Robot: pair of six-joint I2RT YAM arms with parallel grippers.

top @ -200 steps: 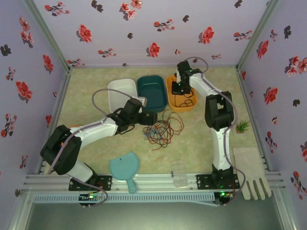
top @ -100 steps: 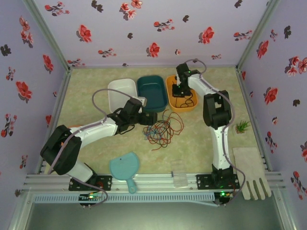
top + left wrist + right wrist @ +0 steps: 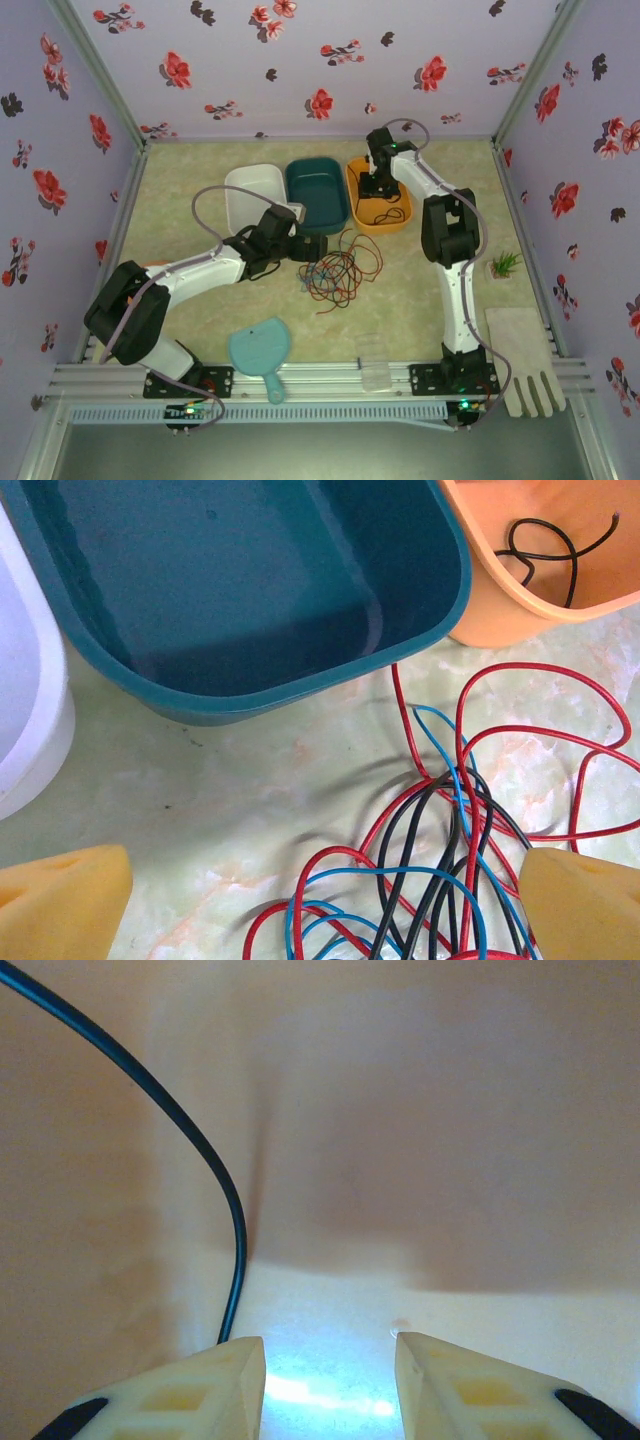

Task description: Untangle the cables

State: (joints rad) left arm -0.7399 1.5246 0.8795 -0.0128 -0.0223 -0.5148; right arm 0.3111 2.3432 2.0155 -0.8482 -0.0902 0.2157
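A tangle of red, blue and black cables (image 3: 338, 272) lies on the table in front of the bins; in the left wrist view the tangle (image 3: 470, 860) lies between and beyond my fingertips. My left gripper (image 3: 308, 248) rests open at the tangle's left edge, nothing held. One black cable (image 3: 385, 210) lies inside the orange bin (image 3: 398, 222); it shows as a black loop (image 3: 545, 550) in the left wrist view. My right gripper (image 3: 379, 182) is low inside that bin, open, with a black cable strand (image 3: 215, 1175) just left of its left finger, not gripped.
A teal bin (image 3: 318, 192) and a white bin (image 3: 248, 193) stand left of the orange one. A light blue hand mirror (image 3: 260, 350) and a clear small container (image 3: 372, 362) lie near the front edge. A beige wooden piece (image 3: 525, 360) and a green sprig (image 3: 505, 264) lie at the right.
My right gripper has moved slightly farther back inside the orange bin. The left arm and the tangle have stayed in place.
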